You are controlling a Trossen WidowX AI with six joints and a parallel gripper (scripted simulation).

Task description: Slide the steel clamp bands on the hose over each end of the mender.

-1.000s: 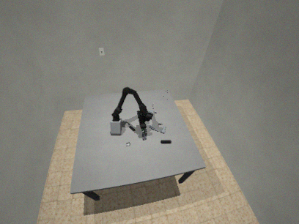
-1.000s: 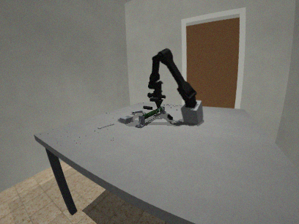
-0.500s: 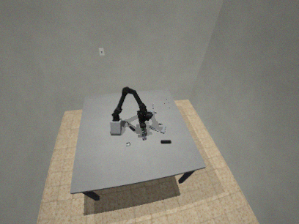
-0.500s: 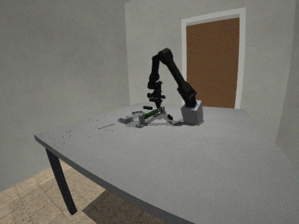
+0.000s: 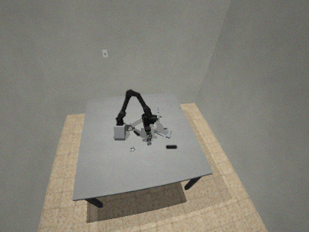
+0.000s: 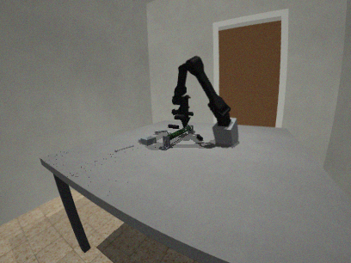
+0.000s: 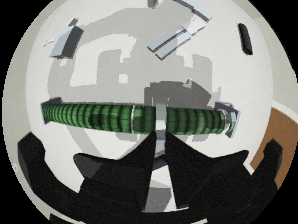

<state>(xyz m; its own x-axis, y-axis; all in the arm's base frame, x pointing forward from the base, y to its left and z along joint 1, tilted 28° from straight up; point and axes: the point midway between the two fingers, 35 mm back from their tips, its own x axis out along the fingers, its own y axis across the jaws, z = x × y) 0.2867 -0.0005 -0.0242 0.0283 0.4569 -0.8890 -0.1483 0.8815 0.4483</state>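
You have the black fingers (image 5: 148,133) (image 6: 185,126) pinching a bright steel clamp band (image 7: 160,117); an off-axis pull could cock it, and the hidden mender invites overshoot. The ribbed green corrugated hose (image 6: 180,132) (image 7: 107,118) spans two grey end supports (image 6: 166,142) (image 7: 50,109) on the grey counter (image 5: 113,170) (image 6: 193,193), left to right beneath the wrist.
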